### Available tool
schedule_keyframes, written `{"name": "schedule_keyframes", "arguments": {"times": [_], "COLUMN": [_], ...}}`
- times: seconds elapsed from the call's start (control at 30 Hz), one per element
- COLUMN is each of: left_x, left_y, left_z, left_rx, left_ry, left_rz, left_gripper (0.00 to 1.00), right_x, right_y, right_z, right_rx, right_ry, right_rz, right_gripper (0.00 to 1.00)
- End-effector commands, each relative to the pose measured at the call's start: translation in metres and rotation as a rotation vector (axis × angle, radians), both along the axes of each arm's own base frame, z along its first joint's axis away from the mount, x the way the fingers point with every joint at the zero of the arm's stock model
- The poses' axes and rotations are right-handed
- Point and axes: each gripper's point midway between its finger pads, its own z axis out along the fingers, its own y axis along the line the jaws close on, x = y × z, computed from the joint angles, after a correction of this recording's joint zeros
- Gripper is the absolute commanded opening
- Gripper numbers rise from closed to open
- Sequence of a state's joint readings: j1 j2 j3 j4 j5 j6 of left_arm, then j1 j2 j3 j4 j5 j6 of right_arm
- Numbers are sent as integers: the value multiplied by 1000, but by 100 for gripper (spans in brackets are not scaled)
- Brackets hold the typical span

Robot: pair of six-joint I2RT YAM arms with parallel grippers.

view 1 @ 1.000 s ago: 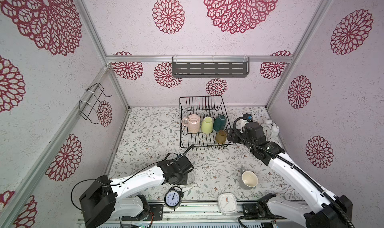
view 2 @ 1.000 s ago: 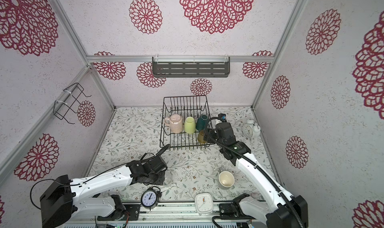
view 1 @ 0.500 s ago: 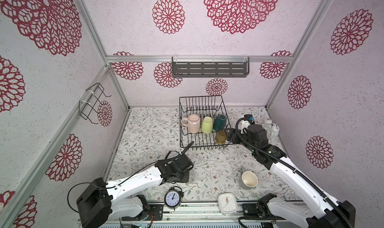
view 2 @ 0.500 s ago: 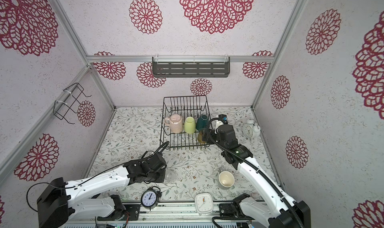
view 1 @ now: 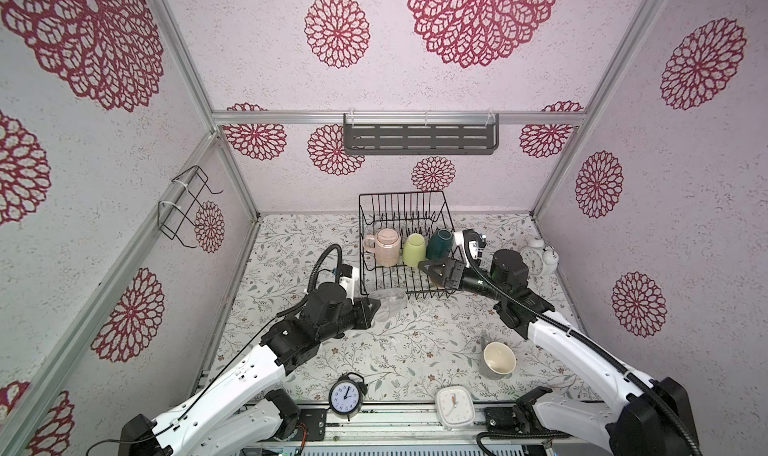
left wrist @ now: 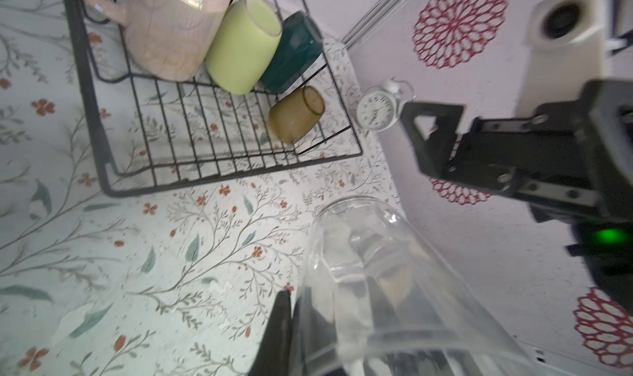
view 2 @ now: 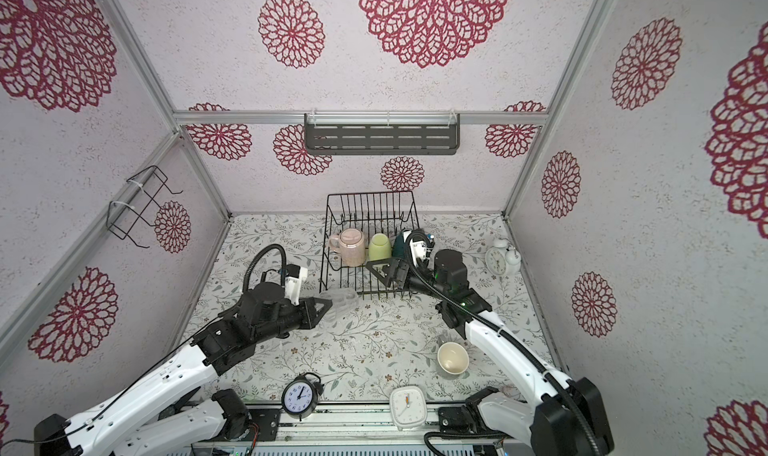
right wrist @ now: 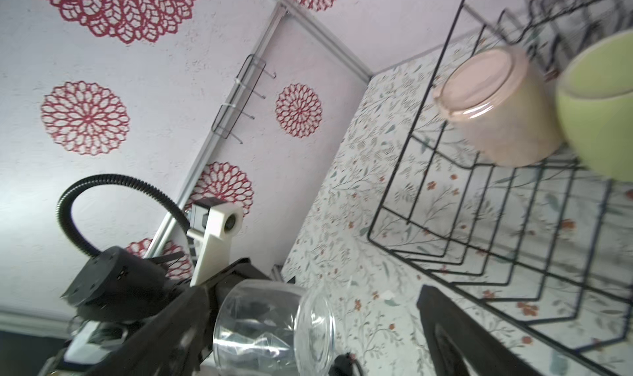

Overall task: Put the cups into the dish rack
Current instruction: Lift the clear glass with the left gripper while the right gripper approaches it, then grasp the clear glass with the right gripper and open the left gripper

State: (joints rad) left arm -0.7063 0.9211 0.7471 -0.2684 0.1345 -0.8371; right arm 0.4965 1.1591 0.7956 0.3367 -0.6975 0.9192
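Left gripper [view 1: 376,308] is clamped on the clear glass [view 1: 390,301], centre of a top view, just off the front left corner of the dish rack [view 1: 401,208]. The left wrist view reads as a wall pinch: one finger [left wrist: 279,326] outside, the other seen through the glass. That explains nearly shut jaws on a wide thing. The glass is on its side, thick end toward the rack. It looks clear of the table [view 1: 415,350], can't confirm.

Right gripper [view 1: 428,273] is spread wide and empty, over the rack's front right corner, just above the amber tumbler [left wrist: 296,114]. My read: the tumbler is parked and that hand is free.

In the rack, the pink mug [view 1: 385,248], green mug [view 1: 414,249] and teal mug [view 1: 440,244] sit mouth-down, shoulder to shoulder in one row across the middle. That lets them drain, packs them tight and leaves the front row open. The tumbler sits in front of the teal mug.

Outstanding: the glass in hand, plus the grey mug [view 1: 496,360] standing mouth-up at lower right, well apart from the rack. Four of six are in.

Next, I'd guess: lift the glass over the front rail, flip it mouth-down, and set it left of the tumbler. Risks: a thin-wall pinch on slick glass can pivot, and the right hand hangs over that same end, so keep the paths apart.
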Motion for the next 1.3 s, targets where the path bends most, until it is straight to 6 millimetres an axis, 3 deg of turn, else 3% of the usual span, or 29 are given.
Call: {"name": "schedule_keyframes", "arguments": {"times": [0.0, 0.23, 0.53, 0.77, 1.27], "left_x": [3, 3, 4, 4, 8], "left_y": [-14, -23, -41, -47, -43], "left_z": [52, 77, 73, 70, 60], "left_rx": [-154, -298, -376, -386, -366], "left_ry": [-134, -203, -203, -195, -193], "left_rz": [-88, -178, -266, -298, -261], "left_gripper": [0, 0, 0, 0, 2], "right_x": [-35, -58, -74, -72, -72], "right_y": [15, 29, 40, 46, 50], "right_z": [39, 29, 65, 78, 74], "right_rx": [131, 104, 211, 239, 293], "right_ry": [-14, 29, 4, -2, 39], "right_rz": [176, 309, 385, 404, 428], "right_gripper": [99, 99, 99, 98, 74]}}
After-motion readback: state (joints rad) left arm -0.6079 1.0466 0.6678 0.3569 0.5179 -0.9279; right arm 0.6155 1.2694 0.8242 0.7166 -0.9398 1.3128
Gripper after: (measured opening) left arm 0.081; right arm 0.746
